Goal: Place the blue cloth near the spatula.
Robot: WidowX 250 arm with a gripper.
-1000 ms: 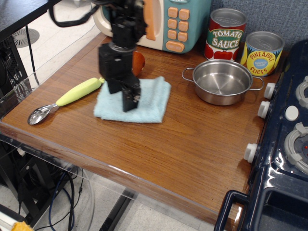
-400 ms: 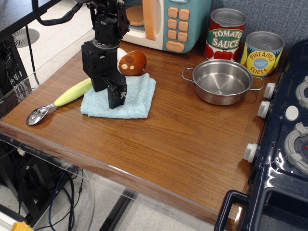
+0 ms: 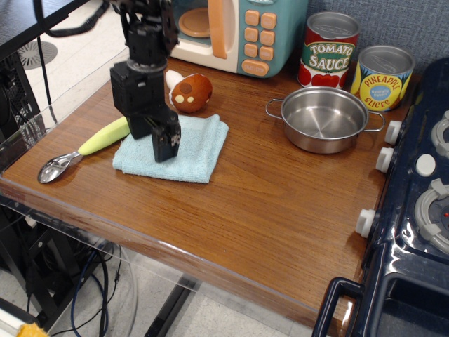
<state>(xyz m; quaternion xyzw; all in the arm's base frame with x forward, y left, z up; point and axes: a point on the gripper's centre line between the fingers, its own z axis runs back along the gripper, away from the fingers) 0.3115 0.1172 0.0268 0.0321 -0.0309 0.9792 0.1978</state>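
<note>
The blue cloth (image 3: 198, 146) lies flat on the wooden table, its left edge right beside the spatula's handle. The spatula (image 3: 98, 141) lies at the front left, with its yellow-green handle pointing toward the cloth and its silver head (image 3: 53, 169) near the table's edge. My gripper (image 3: 165, 149) points down onto the left part of the cloth. Its black fingers are pinched together on the fabric.
A brown spotted toy mushroom (image 3: 191, 93) stands just behind the cloth. A steel pot (image 3: 324, 119) sits at the right, with a tomato sauce can (image 3: 329, 49) and a pineapple can (image 3: 382, 78) behind it. A toy microwave (image 3: 231, 28) is at the back. A toy stove (image 3: 421, 189) borders the right edge.
My gripper has moved left with the cloth. The cloth slid toward the spatula handle.
</note>
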